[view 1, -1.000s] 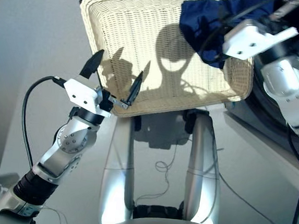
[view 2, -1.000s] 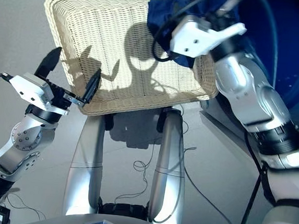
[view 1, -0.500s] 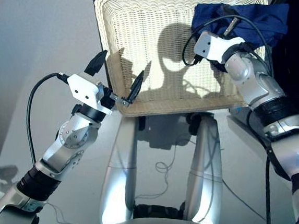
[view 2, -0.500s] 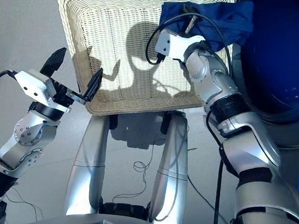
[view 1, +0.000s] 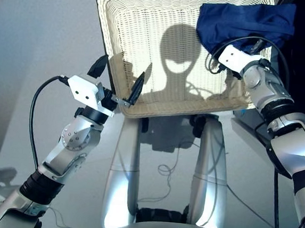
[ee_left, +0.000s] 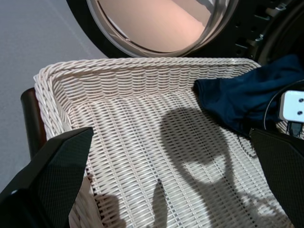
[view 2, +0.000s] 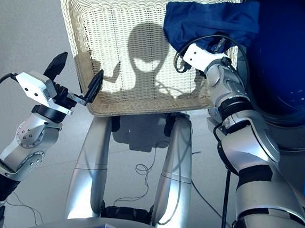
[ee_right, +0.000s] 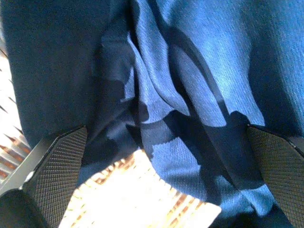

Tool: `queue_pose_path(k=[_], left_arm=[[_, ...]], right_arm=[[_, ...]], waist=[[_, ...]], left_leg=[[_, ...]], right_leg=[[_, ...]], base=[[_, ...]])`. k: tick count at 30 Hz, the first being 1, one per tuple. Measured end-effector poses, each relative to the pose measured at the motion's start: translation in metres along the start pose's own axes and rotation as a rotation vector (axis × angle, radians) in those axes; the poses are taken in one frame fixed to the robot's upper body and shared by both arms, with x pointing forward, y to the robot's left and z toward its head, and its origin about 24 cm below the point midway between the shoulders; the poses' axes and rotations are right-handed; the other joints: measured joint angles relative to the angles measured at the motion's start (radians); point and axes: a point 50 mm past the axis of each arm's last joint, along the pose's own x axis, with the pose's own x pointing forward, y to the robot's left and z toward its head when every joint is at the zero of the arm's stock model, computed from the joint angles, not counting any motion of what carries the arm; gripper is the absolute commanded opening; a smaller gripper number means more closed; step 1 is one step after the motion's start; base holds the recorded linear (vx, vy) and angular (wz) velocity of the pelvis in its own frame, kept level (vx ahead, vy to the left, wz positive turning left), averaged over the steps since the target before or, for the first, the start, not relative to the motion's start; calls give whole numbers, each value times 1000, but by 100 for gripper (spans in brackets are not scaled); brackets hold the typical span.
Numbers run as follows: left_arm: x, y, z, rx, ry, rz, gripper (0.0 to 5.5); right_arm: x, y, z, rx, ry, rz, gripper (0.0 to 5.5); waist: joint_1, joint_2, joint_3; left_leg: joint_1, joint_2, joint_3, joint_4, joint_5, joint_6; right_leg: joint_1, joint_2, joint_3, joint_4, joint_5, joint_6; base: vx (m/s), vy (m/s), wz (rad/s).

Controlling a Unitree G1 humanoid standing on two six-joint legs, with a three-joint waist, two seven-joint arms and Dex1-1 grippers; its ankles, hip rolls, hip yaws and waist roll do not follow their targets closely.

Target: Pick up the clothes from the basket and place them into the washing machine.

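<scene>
A pale grey floor point(view 1: 52, 41) runs under everything, and the cream wicker basket point(view 1: 145, 17) sits raised on it just ahead of the robot, with the washing machine point(view 2: 289, 78) close against the basket's right side and its round glass door point(ee_left: 156, 23) standing beyond the basket's far rim. The left claw point(view 1: 118, 76) hangs over the basket's near left corner with its two black fingers spread wide and nothing between them; the bare weave lies ahead of it, and one finger reaches over the rim. The right claw point(ee_right: 152, 156) is out over the far right corner of the basket, its fingers wide apart and pointed straight into the navy blue garment point(view 1: 243, 23), which lies bunched in folds right in front of it and spills over the basket's right rim toward the machine. Whether the fingers touch the cloth cannot be told. That navy piece is the only garment showing in the basket.
</scene>
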Motion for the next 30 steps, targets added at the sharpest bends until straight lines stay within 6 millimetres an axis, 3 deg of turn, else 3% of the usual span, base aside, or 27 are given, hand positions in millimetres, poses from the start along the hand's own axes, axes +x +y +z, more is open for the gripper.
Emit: queue_pose_path(k=[16, 23, 30], left_arm=[[2, 0, 3, 3, -16, 1, 550], [3, 1, 4, 5, -25, 10, 550], [2, 1, 4, 5, -23, 16, 550]], right_arm=[[1, -35, 5, 13, -38, -150, 550], [0, -41, 19, -53, -101, -176, 550], [0, -36, 20, -121, -107, -168, 550]], waist=[[0, 5, 0], [-1, 6, 1], [1, 5, 1]], left_leg=[[-25, 2, 1, 0, -3, -5], [-39, 0, -1, 81, -41, -7], [-54, -5, -10, 114, -43, -9]], right_leg=[[-28, 4, -4, 2, -1, -3], [-39, 6, 6, 76, -37, 4], [-56, 5, 9, 116, -42, 0]], base=[[5, 0, 1], [24, -3, -5], [0, 0, 0]])
